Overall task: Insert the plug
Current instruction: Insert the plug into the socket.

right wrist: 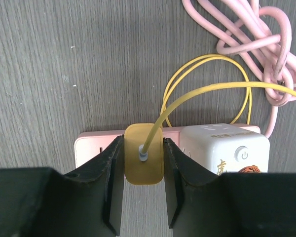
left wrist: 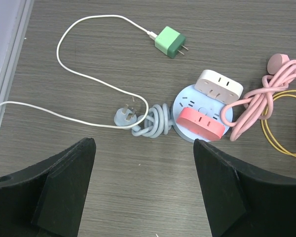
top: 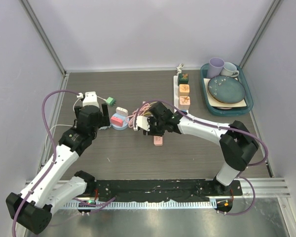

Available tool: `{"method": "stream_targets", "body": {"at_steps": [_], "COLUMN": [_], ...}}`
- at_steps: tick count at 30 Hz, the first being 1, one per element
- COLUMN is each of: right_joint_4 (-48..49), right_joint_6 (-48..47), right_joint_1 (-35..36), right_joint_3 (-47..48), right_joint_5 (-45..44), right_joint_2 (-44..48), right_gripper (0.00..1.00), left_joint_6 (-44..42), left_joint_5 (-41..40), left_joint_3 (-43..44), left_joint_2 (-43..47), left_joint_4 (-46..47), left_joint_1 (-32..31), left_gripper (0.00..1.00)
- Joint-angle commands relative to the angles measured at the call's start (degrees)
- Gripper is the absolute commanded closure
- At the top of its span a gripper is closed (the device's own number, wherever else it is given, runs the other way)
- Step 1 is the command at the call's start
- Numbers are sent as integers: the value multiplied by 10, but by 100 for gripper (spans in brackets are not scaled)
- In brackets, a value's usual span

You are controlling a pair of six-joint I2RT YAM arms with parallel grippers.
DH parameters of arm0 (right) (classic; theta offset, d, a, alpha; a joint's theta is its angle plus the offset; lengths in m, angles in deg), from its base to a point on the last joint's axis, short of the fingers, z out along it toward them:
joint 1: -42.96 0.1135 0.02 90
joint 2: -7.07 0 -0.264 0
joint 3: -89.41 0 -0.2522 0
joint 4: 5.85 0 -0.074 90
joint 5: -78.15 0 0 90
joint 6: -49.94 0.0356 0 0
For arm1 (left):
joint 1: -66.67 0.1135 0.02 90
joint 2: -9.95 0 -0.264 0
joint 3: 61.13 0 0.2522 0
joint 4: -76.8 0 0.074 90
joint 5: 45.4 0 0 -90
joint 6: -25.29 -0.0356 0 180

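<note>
Table (top: pixel 138 163): dark, matte wood-grain board under everything you see.
Pink strip (right wrist: pixel 93 147): a flat, smooth, rounded plastic socket bar, lying nearest to the arm bases, right of centre.
Yellow plug (right wrist: pixel 144 170): the task's piece, a small rounded-square block, glossy, over the near edge of the pink strip; you cannot tell whether its prongs are seated.
Right gripper (right wrist: pixel 143 145): your black fingers are closed part-way onto the yellow plug, one flat pad on each side.
White cube (right wrist: pixel 224 148): a boxy adapter with a round power button, sitting on the pink strip just right of the plug.
Yellow cable (right wrist: pixel 207 89): thin, looped, running from the plug's top.
Pink cable (right wrist: pixel 251 39): thick, rubbery, knotted in a bundle beyond the strip.
Left gripper (left wrist: pixel 144 144): your wedge-shaped fingers stand wide apart, holding nothing, above the table near the blue cord.
Round hub (left wrist: pixel 197 101): a pale blue disc left of the right gripper, carrying a coral block (left wrist: pixel 202 123) and a white block (left wrist: pixel 218 85).
Blue cord (left wrist: pixel 153 123): knotted, ending in a pale plug beside the hub.
Green charger (left wrist: pixel 170 42): a small cube with two prongs on a thin white lead, farther off.
Teal tray (top: pixel 205 96): far right, holding a speckled plate (top: pixel 226 90) and two mugs.
</note>
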Motion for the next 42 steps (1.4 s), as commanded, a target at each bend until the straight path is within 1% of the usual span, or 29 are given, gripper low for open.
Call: {"method": "stream_targets", "body": {"at_steps": [1, 6, 13, 16, 23, 25, 28, 30, 34, 39, 42], "right_joint_4": [-59, -19, 5, 25, 81, 83, 106, 122, 118, 101, 69], "right_joint_6": [23, 50, 67, 85, 121, 130, 145, 150, 148, 139, 124], "right_joint_1": [-26, -64, -110, -117, -132, -137, -147, -157, -161, -161, -161], "right_joint_3": [-62, -115, -141, -157, -209, -210, -233, -243, -252, -240, -221], "right_joint_5": [-10, 21, 54, 71, 73, 57, 50, 57, 53, 57, 55], "right_joint_2": [6, 37, 9, 18, 68, 73, 88, 96, 82, 49, 33], "right_gripper": [96, 96, 95, 94, 94, 94, 91, 91, 91, 96, 97], "left_joint_6": [-8, -8, -8, -9, -10, -10, -9, -9, -7, -8, -10], "left_joint_5": [-4, -2, 6, 5, 6, 8, 9, 12, 20, 14, 11], "left_joint_3": [-2, -4, -5, -6, -8, -8, -9, -9, -9, -11, -12], "left_joint_2": [14, 20, 23, 26, 29, 30, 26, 24, 22, 27, 29], "left_joint_4": [28, 30, 30, 31, 35, 34, 36, 36, 36, 36, 37], "left_joint_1": [4, 4, 3, 3, 3, 3, 3, 3, 3, 3, 3], "left_gripper": [16, 16, 16, 16, 16, 16, 16, 16, 16, 16, 16]}}
